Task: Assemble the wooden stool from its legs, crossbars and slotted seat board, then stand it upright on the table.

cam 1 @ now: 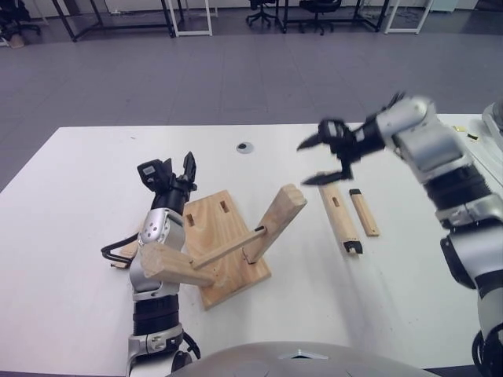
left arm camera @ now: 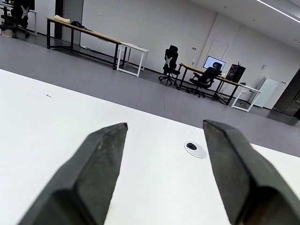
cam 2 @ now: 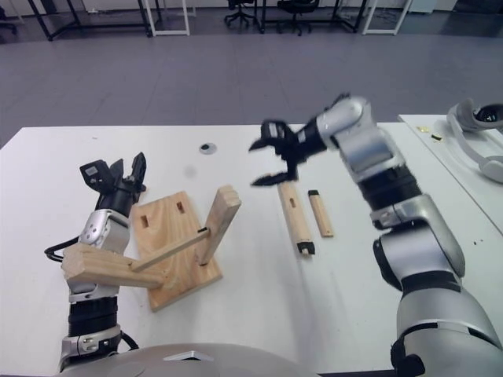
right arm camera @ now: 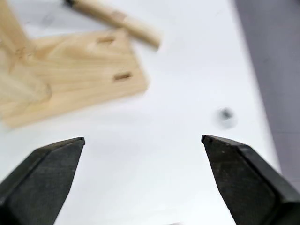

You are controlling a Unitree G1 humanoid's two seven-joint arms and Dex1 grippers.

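1. The seat board [cam 1: 236,271] lies flat on the table [cam 1: 71,204], underside up. One leg [cam 1: 280,216] stands tilted in it. A crossbar [cam 1: 228,247] runs from that leg to a second leg [cam 1: 173,263], which also stands tilted in the board, at its near-left part.
2. Two empty slots [cam 1: 224,206] are seen along the board's far edge.
3. A loose leg [cam 1: 339,216] lies flat to the right of the board, and a shorter piece [cam 1: 364,212] lies just beside it.
4. The right end effector [cam 1: 306,163] hovers above the loose leg's far end, fingers spread wide, nothing held.
5. The left end effector [cam 1: 176,174] is at the board's far-left corner, fingers apart, empty.
6. Step judged: pickup of the loose leg.
7. For a sound grasp, the fingers are best set across the leg's width near mid-length, clear of the shorter piece.
8. The dark-tipped end should be left free for insertion.
9. The board is probably best steadied by the left end effector during insertion, since the joined legs look loose.
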